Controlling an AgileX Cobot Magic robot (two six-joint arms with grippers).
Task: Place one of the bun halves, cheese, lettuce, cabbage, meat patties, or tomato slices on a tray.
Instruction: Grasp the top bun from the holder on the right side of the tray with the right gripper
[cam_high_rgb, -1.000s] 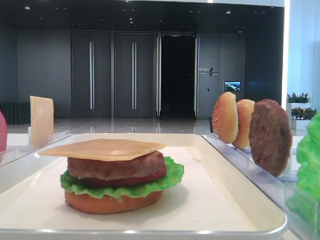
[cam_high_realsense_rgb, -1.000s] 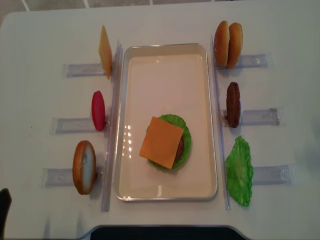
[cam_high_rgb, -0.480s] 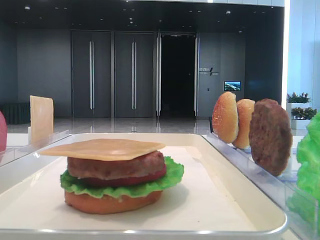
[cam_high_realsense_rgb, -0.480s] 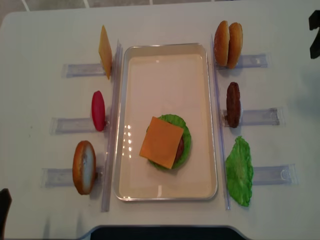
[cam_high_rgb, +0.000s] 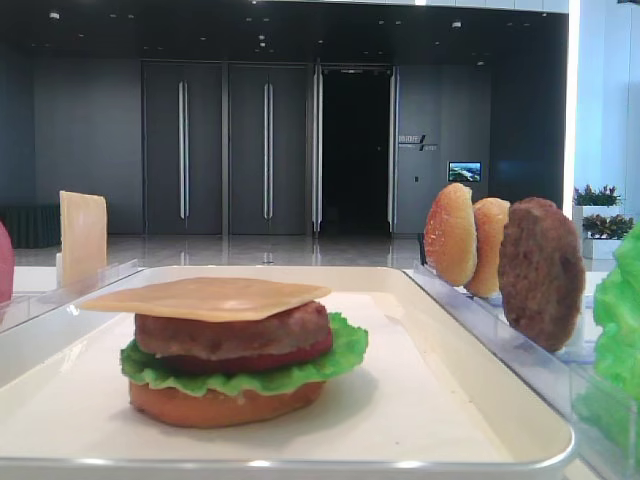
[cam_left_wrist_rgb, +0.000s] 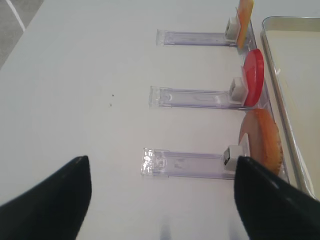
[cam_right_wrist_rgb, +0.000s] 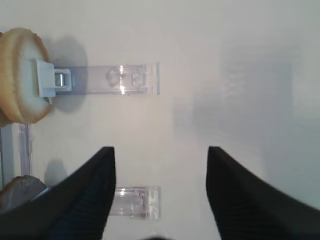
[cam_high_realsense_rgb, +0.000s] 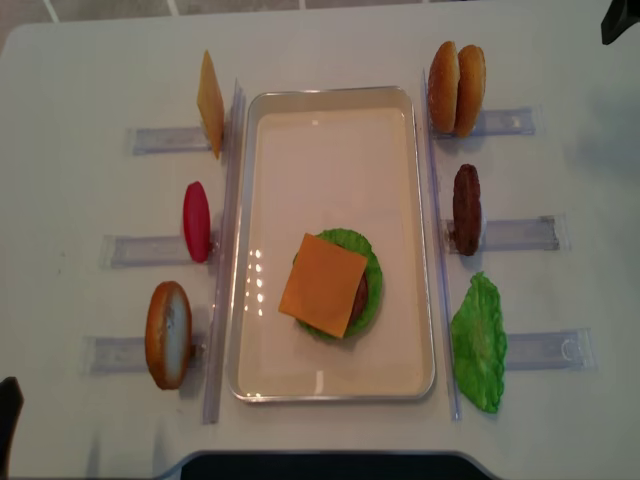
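Observation:
The cream-white tray (cam_high_realsense_rgb: 330, 150) holds a stack topped by a cheese (cam_high_realsense_rgb: 322, 285) slice, over a patty, lettuce and a bun base. Two sesame bun halves (cam_high_realsense_rgb: 455, 88) stand in a rack to its right, with a meat patty (cam_high_realsense_rgb: 466, 208) and a lettuce (cam_high_realsense_rgb: 478, 342) leaf nearer. My right gripper (cam_right_wrist_rgb: 160, 150) hangs open and empty over bare table, right of the bun halves (cam_right_wrist_rgb: 20, 75); overhead it shows at the far right corner (cam_high_realsense_rgb: 620, 20). On the left, my left gripper (cam_left_wrist_rgb: 162, 165) is open and empty, short of the racks with cheese (cam_left_wrist_rgb: 244, 15) and tomato (cam_left_wrist_rgb: 253, 76).
Clear plastic racks (cam_high_realsense_rgb: 515, 122) stick out from both sides of the tray. An orange-brown bun piece (cam_high_realsense_rgb: 168, 333) stands in the near left rack. A long clear rail (cam_high_realsense_rgb: 222, 250) runs along each side of the tray. The table's far edge lies close behind the right gripper.
The right gripper came into the overhead view at the right edge and has moved toward the far corner. The left gripper and the food have not moved.

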